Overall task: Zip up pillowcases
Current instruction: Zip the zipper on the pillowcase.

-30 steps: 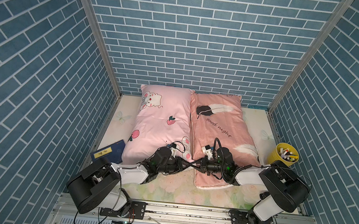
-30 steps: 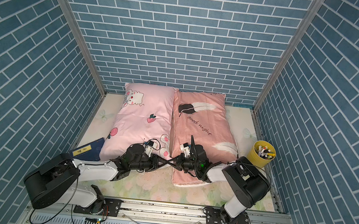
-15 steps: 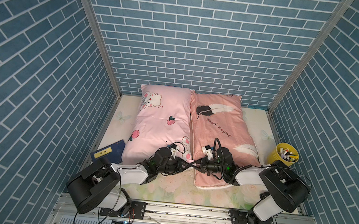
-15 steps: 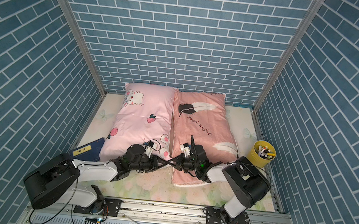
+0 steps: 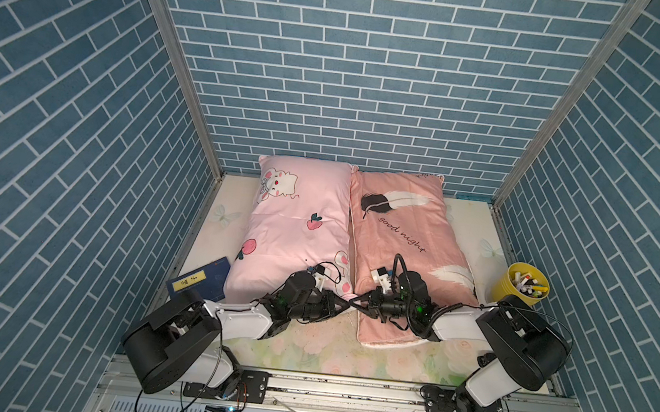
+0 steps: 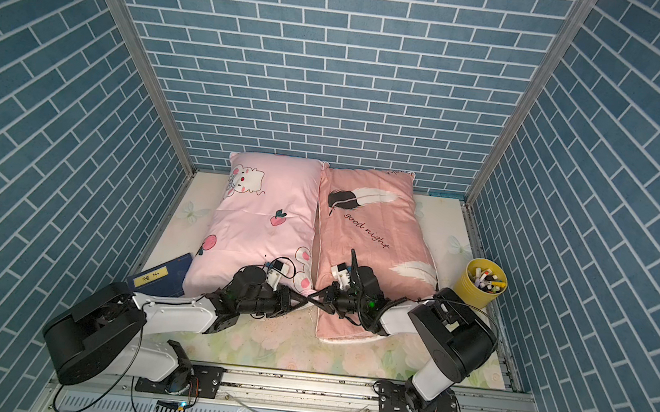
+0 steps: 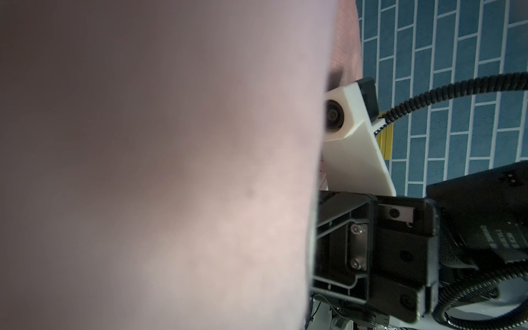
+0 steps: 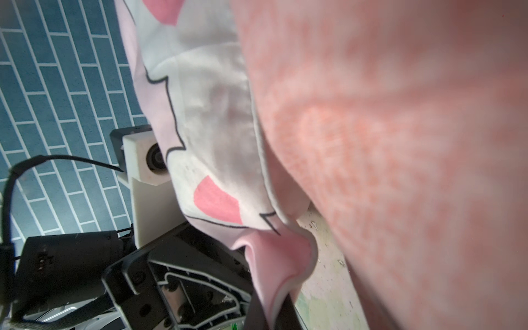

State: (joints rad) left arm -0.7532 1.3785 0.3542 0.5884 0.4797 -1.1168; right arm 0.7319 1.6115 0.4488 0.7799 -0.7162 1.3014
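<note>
Two pillowcases lie side by side in both top views: a light pink one with cartoon animals (image 5: 296, 228) (image 6: 263, 225) and a salmon one with feathers (image 5: 404, 240) (image 6: 367, 236). Both grippers meet at the light pink one's near right corner. My right gripper (image 5: 357, 299) (image 8: 268, 314) is shut on that corner, and the pink fabric (image 8: 274, 257) is pinched between its dark fingers. My left gripper (image 5: 341, 302) (image 6: 302, 296) sits right against the same corner. Blurred pink cloth (image 7: 171, 171) fills the left wrist view and hides its jaws. The zipper is hidden.
A blue book (image 5: 199, 281) lies by the light pink pillowcase's near left corner. A yellow cup of markers (image 5: 520, 287) stands at the right beside the salmon one. The floral mat (image 5: 305, 346) shows in front. Blue brick walls close in three sides.
</note>
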